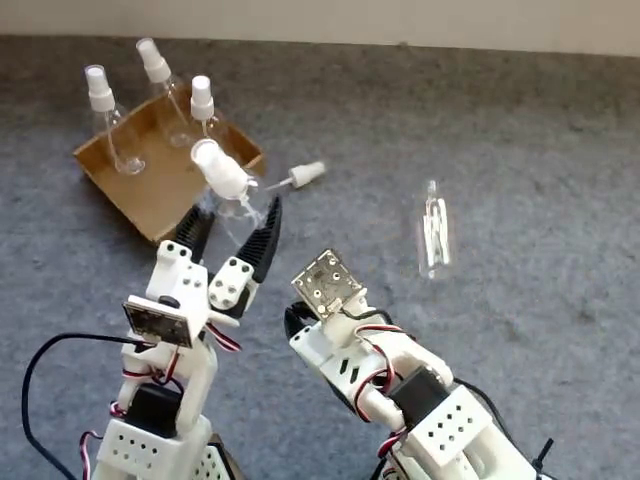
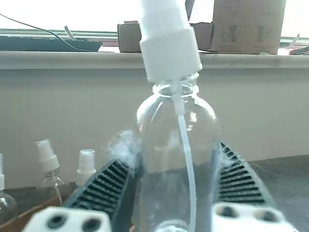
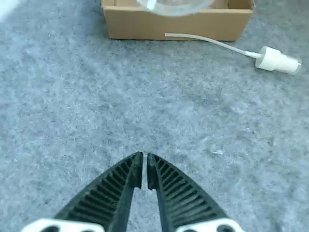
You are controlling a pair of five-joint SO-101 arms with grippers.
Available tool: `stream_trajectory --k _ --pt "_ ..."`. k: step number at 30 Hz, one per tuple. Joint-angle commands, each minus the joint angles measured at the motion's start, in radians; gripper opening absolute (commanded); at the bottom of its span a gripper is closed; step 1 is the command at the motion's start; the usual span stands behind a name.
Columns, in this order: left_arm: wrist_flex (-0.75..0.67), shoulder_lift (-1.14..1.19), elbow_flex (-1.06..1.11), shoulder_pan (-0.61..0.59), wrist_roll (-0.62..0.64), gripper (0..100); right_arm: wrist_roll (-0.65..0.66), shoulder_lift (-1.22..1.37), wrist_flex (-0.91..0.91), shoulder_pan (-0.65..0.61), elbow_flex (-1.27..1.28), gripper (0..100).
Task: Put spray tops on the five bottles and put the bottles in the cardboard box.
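While the left gripper (image 1: 238, 213) is clamping the clear bottle (image 2: 176, 145) by its body, jaws on both sides, it is holding it raised at the near edge of the cardboard box (image 1: 165, 190). Its spray top (image 2: 169, 43) is sitting crooked above the neck, threads showing, dip tube hanging down inside. Three capped bottles (image 1: 105, 115) are standing in the box. The right gripper (image 3: 145, 176) is idling low over the grey carpet (image 1: 520, 150), jaws pressed together on nothing, pointing at the box. A loose spray top (image 1: 307, 174) is lying just beside the box. The uncapped bottle (image 1: 433, 235) is lying on its side, well apart.
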Motion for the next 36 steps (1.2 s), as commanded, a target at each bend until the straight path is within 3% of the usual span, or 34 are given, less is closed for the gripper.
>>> stream_trajectory --k 1,13,20,23,28,36 --pt "-0.021 -0.016 0.022 0.036 0.008 8 -0.005 -0.008 -0.022 -0.008 -0.007 0.8" --pt "0.126 -0.016 0.022 0.134 0.011 8 -0.014 -0.008 -0.035 -0.008 0.067 0.8" --pt "0.135 -0.016 0.022 0.139 0.014 8 -0.236 -0.151 -0.226 -0.007 0.162 0.5" --pt "0.135 -0.016 0.022 0.139 0.021 8 -0.213 -0.312 -0.294 -0.008 0.271 0.5" --pt "0.152 -0.016 0.022 0.136 0.173 8 -0.167 -0.602 -0.314 -0.008 0.440 0.5" --pt "0.241 -0.016 0.019 0.214 0.180 8 -0.166 -0.553 -0.315 -0.007 0.484 0.5"
